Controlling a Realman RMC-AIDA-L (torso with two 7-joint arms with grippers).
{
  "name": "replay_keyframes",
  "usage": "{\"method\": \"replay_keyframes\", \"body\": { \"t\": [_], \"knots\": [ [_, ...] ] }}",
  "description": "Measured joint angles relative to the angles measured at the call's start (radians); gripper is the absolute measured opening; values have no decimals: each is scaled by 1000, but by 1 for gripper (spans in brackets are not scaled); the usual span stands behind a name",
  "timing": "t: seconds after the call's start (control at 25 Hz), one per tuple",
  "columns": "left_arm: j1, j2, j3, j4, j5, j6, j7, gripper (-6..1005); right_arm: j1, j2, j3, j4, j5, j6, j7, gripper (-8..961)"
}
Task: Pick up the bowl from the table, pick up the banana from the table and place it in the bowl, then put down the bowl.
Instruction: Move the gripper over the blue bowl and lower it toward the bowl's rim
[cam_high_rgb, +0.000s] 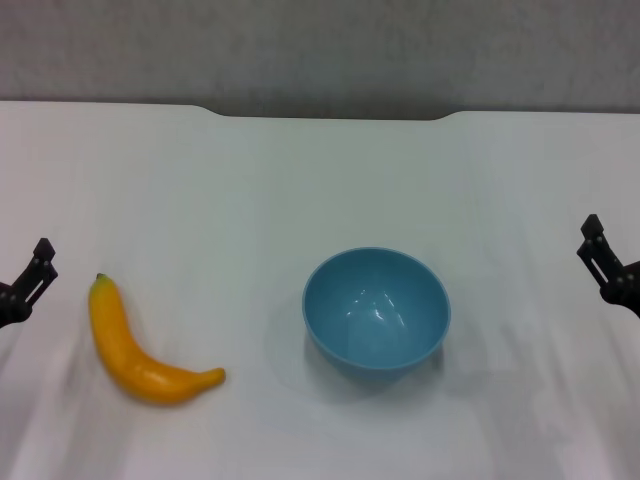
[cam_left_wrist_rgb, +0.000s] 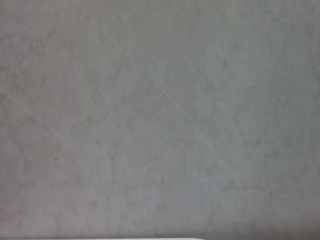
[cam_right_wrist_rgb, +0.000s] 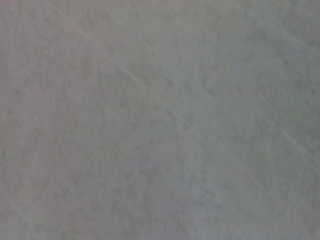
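A glossy light-blue bowl (cam_high_rgb: 376, 311) stands upright and empty on the white table (cam_high_rgb: 250, 190), right of centre. A curved yellow-orange banana (cam_high_rgb: 135, 349) with a dark-green stem tip lies on the table to the bowl's left. My left gripper (cam_high_rgb: 32, 278) is at the far left edge, just left of the banana's stem end and apart from it. My right gripper (cam_high_rgb: 600, 258) is at the far right edge, well away from the bowl. Both wrist views show only a plain grey surface.
The table's far edge has a notch (cam_high_rgb: 330, 116) against the grey wall (cam_high_rgb: 320, 50). Nothing else lies on the tabletop.
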Motion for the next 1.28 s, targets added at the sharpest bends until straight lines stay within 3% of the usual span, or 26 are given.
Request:
{"method": "replay_keyframes", "body": {
  "t": [0.72,1.04,1.28],
  "knots": [
    [-4,1,7,-11,2,0,-8,895,36,-1,-22,40,2,-18,188,846],
    [19,23,9,-48,43,9,-204,894,37,-19,17,-65,-107,121,184,845],
    [101,28,9,-265,202,92,-322,894,2,-47,151,-237,-298,339,182,845]
  ]
}}
